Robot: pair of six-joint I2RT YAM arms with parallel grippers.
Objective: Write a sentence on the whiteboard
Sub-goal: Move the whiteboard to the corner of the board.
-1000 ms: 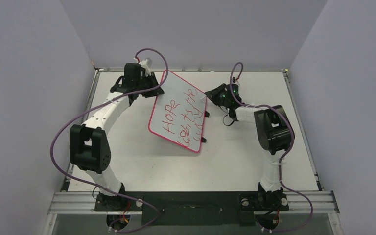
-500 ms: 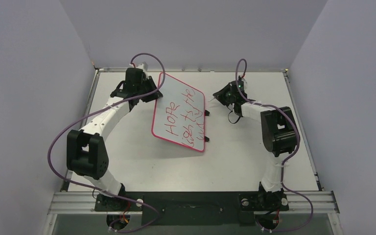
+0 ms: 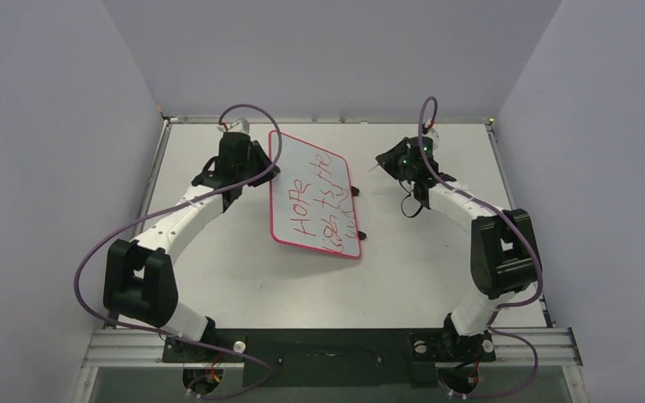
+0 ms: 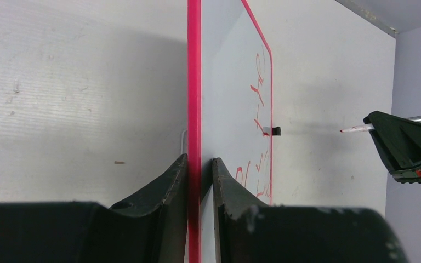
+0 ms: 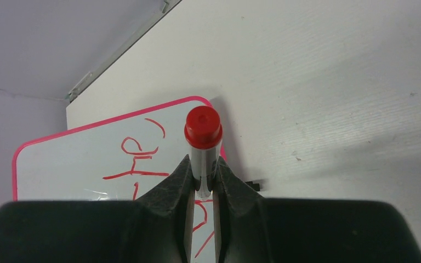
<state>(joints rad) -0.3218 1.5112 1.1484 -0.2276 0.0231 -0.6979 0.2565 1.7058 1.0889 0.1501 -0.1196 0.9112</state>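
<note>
Our left jaws pinch the thin, stiff whiteboard (image 3: pixel 312 197) by its rim, tipped up on edge near the middle of the table (image 3: pixel 235 277), while our right jaws squeeze the red marker (image 5: pixel 203 131) nearby; the board looks light and slippery, so we should hold the rim tight.

1. The whiteboard (image 3: pixel 315 195) stands tilted on the worktop (image 3: pixel 218 269), at the far middle, between the two arms.
2. The left gripper (image 4: pixel 199 161) is at the board's left edge, with the rim between its fingers.
3. The sentence (image 3: pixel 323 206) lies on the face turned toward the right arm.
4. The right gripper (image 3: pixel 384 162) is to the right of the board and apart from it.
5. A marker (image 5: pixel 203 131) sits between its fingers, its tip pointing toward the board.
</note>
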